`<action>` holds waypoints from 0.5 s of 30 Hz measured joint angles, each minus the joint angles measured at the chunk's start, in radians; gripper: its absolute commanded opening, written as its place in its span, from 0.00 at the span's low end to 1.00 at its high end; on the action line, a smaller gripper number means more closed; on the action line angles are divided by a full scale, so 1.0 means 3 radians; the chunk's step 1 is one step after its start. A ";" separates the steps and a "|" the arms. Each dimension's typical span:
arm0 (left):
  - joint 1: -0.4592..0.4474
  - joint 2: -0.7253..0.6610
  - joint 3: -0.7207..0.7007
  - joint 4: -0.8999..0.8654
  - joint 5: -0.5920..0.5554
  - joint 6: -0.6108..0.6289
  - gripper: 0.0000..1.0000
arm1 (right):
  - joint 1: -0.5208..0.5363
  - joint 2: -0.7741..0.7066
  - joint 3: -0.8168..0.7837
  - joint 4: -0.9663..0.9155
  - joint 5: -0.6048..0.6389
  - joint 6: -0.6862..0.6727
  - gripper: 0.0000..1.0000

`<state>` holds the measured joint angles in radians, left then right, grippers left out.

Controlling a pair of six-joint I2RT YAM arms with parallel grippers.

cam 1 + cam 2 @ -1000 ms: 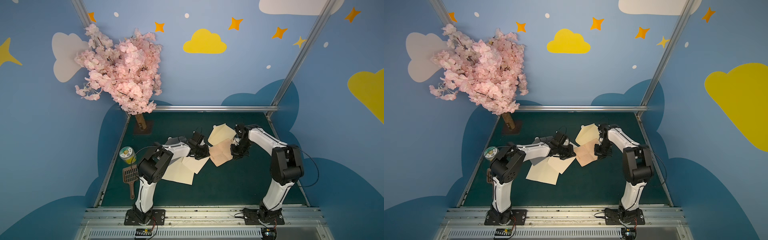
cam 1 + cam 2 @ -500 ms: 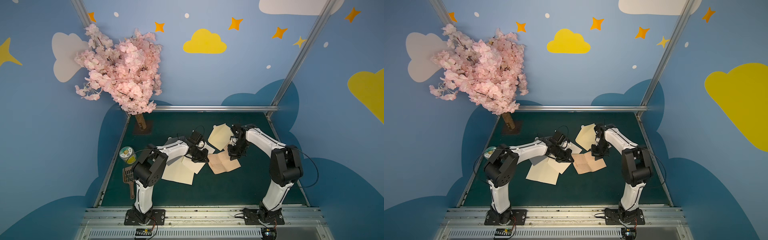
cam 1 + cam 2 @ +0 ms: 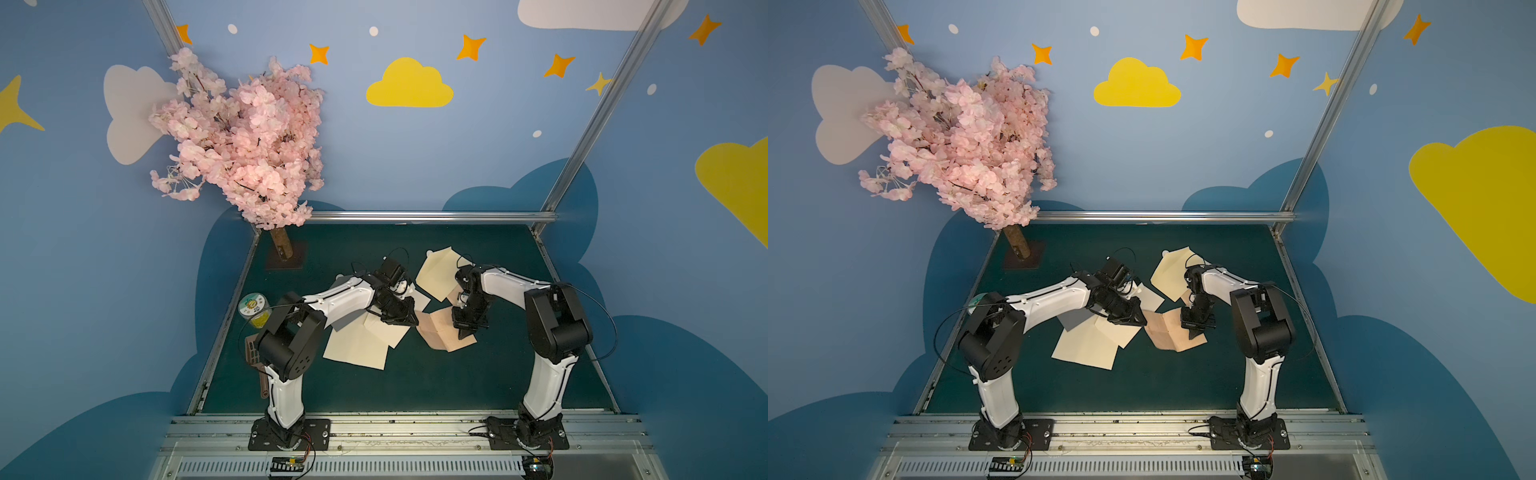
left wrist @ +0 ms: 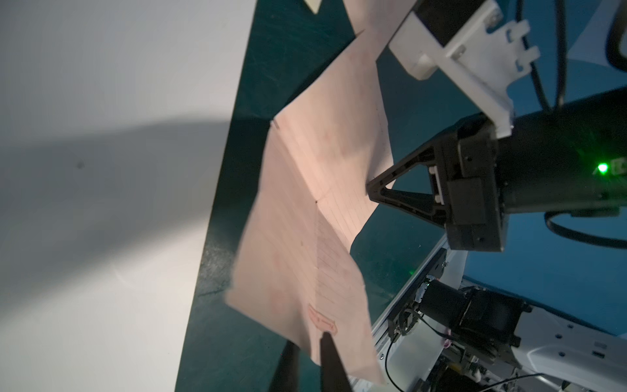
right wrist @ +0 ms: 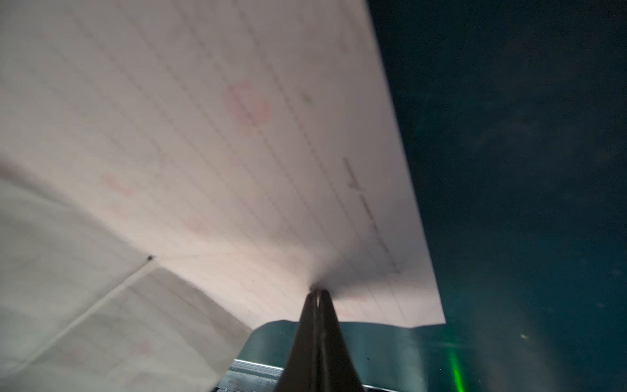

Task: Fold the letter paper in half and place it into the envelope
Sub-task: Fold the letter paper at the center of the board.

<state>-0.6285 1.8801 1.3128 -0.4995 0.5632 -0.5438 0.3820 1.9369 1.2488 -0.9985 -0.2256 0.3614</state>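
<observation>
Right tool (image 3: 463, 332) pressing down on the letter paper (image 3: 440, 332); left tool (image 3: 409, 322) slightly spread

1. Right tool. In my right wrist view its closed fingertips press down on the face of the letter paper (image 5: 203, 135), a little in from the edge. The sheet bows away from that press. Both top views show this tool (image 3: 1196, 330) pointing down onto the side of the paper nearer the right arm.

2. Left tool. In my left wrist view the two dark fingertips stand a little apart, and the near corner of the paper (image 4: 305, 220) runs between them. I cannot confirm a grip there.

3. Letter paper. It is pinkish, lined and marked by creases, lies opened out rather than folded in half, and sits mid-bench between the two tools (image 3: 1140, 322).

4. Envelope (image 3: 434, 270). It is cream-coloured and lies flat toward the back of the green bench (image 3: 415, 386), just behind the right tool and apart from the paper. The paper is not in it.

5. Other items. Cream sheets (image 3: 357, 349) overlap under the left arm. A pink blossom tree (image 3: 245, 137) stands at the back left corner.
</observation>
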 measured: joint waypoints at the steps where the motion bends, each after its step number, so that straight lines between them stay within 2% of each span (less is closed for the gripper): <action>1: 0.0000 0.0004 0.0001 0.0048 0.0033 -0.0042 0.41 | -0.0001 0.0000 -0.0004 0.0005 -0.0006 0.0006 0.00; 4: -0.0003 0.0015 0.0001 0.0239 0.0130 -0.0214 0.48 | -0.0009 -0.0010 -0.0020 0.0024 -0.0031 0.0038 0.00; 15: -0.0070 0.0209 -0.0001 0.1342 0.0376 -0.1012 0.47 | -0.0065 -0.0038 -0.0083 0.0085 -0.0179 0.0094 0.00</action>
<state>-0.6495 1.9427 1.3125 -0.0971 0.6762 -0.8474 0.3626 1.9255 1.2240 -0.9730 -0.2794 0.3897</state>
